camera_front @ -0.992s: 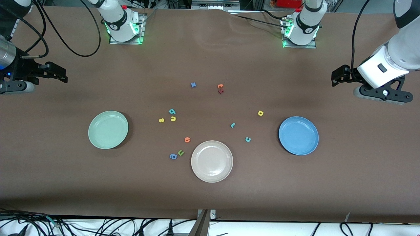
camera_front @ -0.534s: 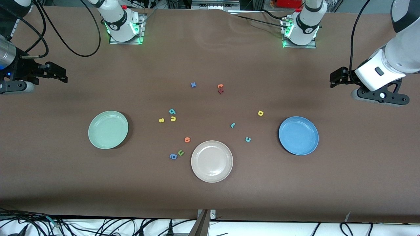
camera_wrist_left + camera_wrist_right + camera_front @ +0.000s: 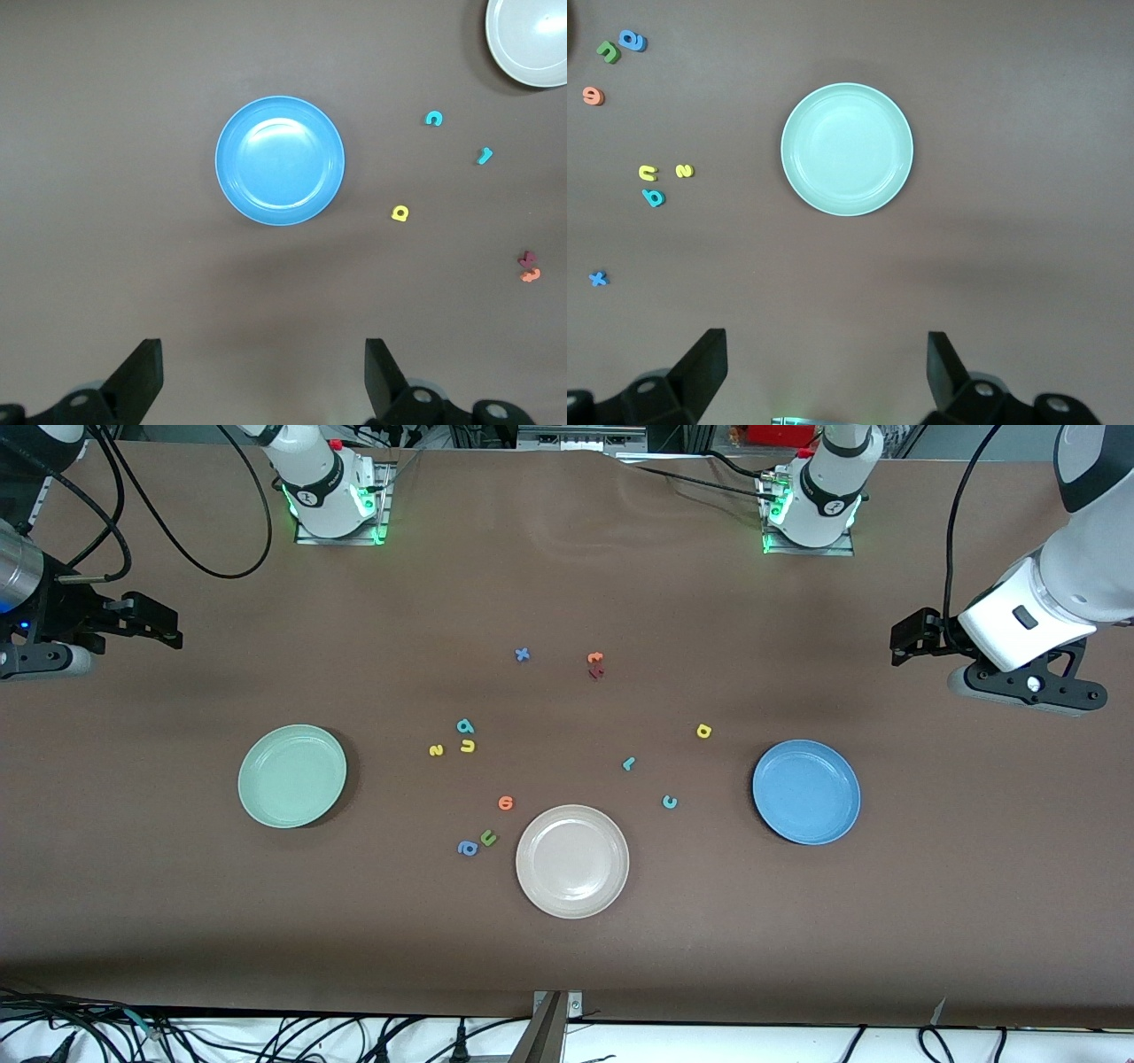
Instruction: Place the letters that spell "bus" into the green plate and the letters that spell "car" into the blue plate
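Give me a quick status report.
Both pincers open, left, right, empty. Green plate, blue plate bare. All letters on the table.

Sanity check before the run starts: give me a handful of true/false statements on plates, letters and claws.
1. The green plate holds no letters. True.
2. The teal "c" lies in the blue plate. False: it lies on the table between the beige plate and the blue plate.
3. The left claw is open and holds nothing. True.
4. The yellow "u" touches the beige plate. False: it lies apart from it, beside the teal "b" and the yellow "s".
5. The right claw is shut on a letter. False: it is open and empty, above the table at the right arm's end.
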You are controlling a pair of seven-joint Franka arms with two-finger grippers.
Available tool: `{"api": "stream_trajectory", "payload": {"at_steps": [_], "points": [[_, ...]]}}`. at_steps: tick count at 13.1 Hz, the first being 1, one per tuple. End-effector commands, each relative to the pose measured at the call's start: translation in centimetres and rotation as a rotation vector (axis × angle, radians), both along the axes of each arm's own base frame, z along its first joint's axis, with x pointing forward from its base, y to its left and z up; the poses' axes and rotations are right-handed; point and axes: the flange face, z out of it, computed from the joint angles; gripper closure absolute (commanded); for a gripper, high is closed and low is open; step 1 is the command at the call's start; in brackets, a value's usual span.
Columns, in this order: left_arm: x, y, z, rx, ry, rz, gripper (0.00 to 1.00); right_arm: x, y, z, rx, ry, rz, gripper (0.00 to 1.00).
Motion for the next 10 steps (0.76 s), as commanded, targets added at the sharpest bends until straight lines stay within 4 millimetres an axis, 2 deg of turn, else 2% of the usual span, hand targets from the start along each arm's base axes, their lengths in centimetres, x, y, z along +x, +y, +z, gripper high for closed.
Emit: {"api": "stream_trajectory", "payload": {"at_steps": [1, 2, 5, 8, 10], "points": [[-0.3, -0.7, 0.6, 0.047, -0.025, -0.026, 0.00, 0.1, 0.0, 0.5, -0.005, -0.009, 0.011, 0.00], [0.0, 0.3, 0.6, 0.040, -0.028, -0.001, 0.00, 0.1, 0.0, 0.5, -0.005, -0.009, 0.011, 0.00], [0.1, 0.5, 1.1, 0.041, -0.060, 0.002, 0.00, 0.1, 0.0, 0.5, -0.005, -0.009, 0.011, 0.00], [-0.8, 0.6, 1.8, 0.018, -0.075, 0.018, 0.00, 0.1, 0.0, 0.5, -0.005, -0.009, 0.011, 0.00], [-1.5, 0.9, 1.6, 0.005, -0.097, 0.023, 0.00, 0.1, 0.0, 0.5, -0.005, -0.009, 0.011, 0.00]]}}
